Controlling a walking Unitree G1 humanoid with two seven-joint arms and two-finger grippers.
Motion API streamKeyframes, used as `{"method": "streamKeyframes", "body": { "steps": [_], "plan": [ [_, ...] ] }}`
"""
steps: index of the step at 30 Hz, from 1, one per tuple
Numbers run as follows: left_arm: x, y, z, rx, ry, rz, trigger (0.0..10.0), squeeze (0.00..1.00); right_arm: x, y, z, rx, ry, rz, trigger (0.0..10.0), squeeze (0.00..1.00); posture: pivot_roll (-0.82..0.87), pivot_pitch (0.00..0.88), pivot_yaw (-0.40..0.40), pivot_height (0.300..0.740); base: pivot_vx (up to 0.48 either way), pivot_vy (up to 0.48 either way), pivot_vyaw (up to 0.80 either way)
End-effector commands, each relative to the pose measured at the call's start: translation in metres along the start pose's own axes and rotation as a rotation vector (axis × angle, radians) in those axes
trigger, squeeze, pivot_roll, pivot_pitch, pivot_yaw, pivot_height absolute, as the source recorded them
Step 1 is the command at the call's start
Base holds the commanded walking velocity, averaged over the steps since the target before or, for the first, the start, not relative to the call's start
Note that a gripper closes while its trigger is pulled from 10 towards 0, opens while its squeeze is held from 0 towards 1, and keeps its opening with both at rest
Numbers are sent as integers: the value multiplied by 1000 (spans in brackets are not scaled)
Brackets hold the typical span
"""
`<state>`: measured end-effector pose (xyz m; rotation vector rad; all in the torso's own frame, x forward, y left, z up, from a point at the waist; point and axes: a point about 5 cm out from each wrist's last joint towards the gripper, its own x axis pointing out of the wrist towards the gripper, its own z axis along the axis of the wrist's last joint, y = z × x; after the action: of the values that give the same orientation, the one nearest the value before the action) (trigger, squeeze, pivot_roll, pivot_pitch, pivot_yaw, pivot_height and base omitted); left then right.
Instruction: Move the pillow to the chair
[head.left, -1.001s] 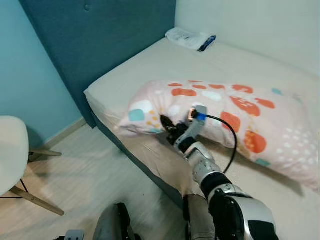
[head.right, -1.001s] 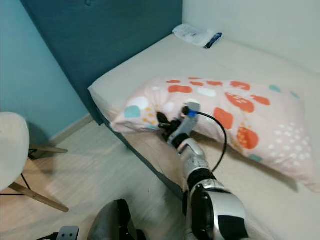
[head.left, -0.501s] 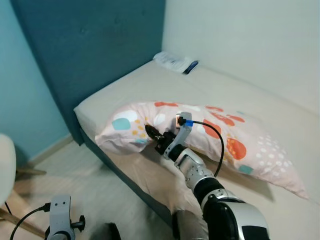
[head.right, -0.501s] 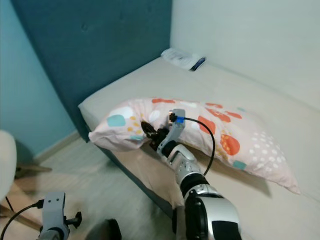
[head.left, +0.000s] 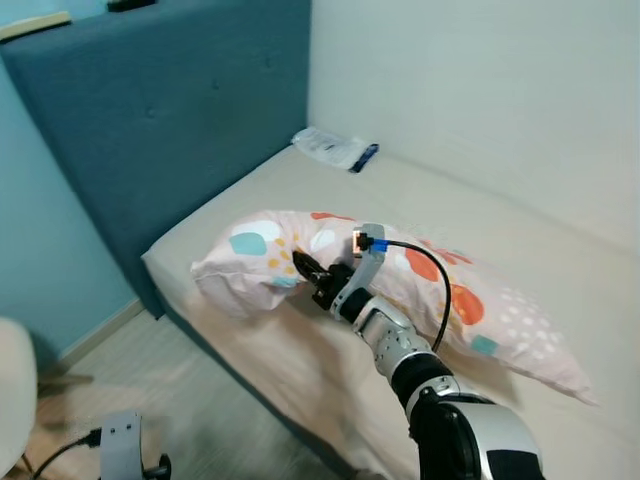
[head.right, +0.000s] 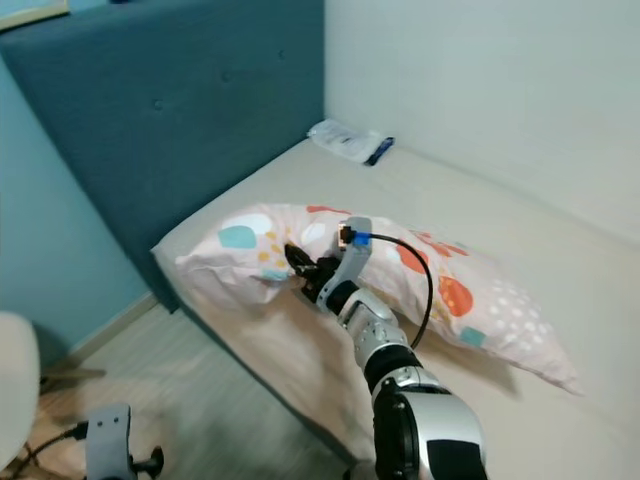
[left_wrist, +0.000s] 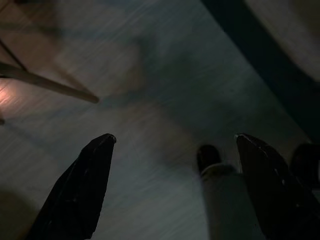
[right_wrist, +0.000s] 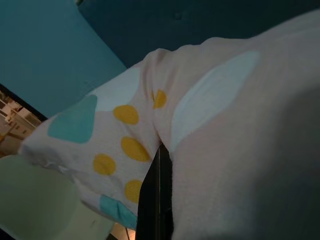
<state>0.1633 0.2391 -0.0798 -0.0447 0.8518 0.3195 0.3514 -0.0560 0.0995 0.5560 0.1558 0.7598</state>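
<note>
Beige bed (head.left: 300, 190) against the blue headboard (head.left: 150, 130). Spotted pillow (head.left: 450, 290) lies on it, well apart from headboard's far end. Small white packet (head.left: 330, 148) sits by that far end, near wall.

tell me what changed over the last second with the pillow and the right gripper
The pillow, pinched at its front edge by the right gripper, has been raised where it is held. The grip stayed shut on the fabric. The packet by the wall stayed put; the left gripper hangs open over the floor.

One pillow (head.left: 400, 280), one bed (head.left: 520, 240), one chair (head.left: 12, 400) — one packet (head.left: 328, 148) by the headboard (head.left: 150, 130).
</note>
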Motion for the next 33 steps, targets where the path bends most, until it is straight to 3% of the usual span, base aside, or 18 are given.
{"method": "streamKeyframes", "body": {
  "steps": [1, 2, 3, 4, 8, 19, 27, 33],
  "plan": [
    [-5, 0, -19, 10, 75, 12, 10000, 0, 2, 6, -5, -57, 32, 35, 2549, 0, -53, 52, -38, 740, 0, 0, 0],
    [-6, -1, -24, 14, 94, 15, 10000, 0, 2, 7, -9, -66, 48, 38, 8902, 0, -53, 53, -39, 740, 0, 0, 0],
    [-7, -1, -28, 17, 106, 16, 10000, 0, 1, 7, -12, -71, 58, 40, 8902, 0, -53, 53, -39, 740, 0, 0, 0],
    [-10, -3, -37, 25, 141, 15, 10000, 0, -1, 8, -15, -70, 57, 61, 10000, 0, -55, 53, -40, 740, 0, 0, 0],
    [-13, -5, -45, 23, 172, 13, 10000, 0, -4, 7, -20, -71, 72, 62, 10000, 0, -55, 50, -41, 740, 0, 0, 0],
    [-18, -23, -57, 94, 203, -53, 10000, 0, -7, 24, -53, -160, 235, 201, 10000, 0, -51, 41, -53, 740, 0, 0, 800],
    [-16, -36, -51, 117, 182, -100, 10000, 0, 2, 41, -55, -154, 220, 289, 10000, 0, -45, 33, -52, 740, 0, 0, 800],
    [-16, -40, -51, 123, 187, -118, 10000, 0, 1, 37, -55, -170, 231, 259, 10000, 0, -47, 29, -50, 740, 0, 0, 800]
  ]
}}
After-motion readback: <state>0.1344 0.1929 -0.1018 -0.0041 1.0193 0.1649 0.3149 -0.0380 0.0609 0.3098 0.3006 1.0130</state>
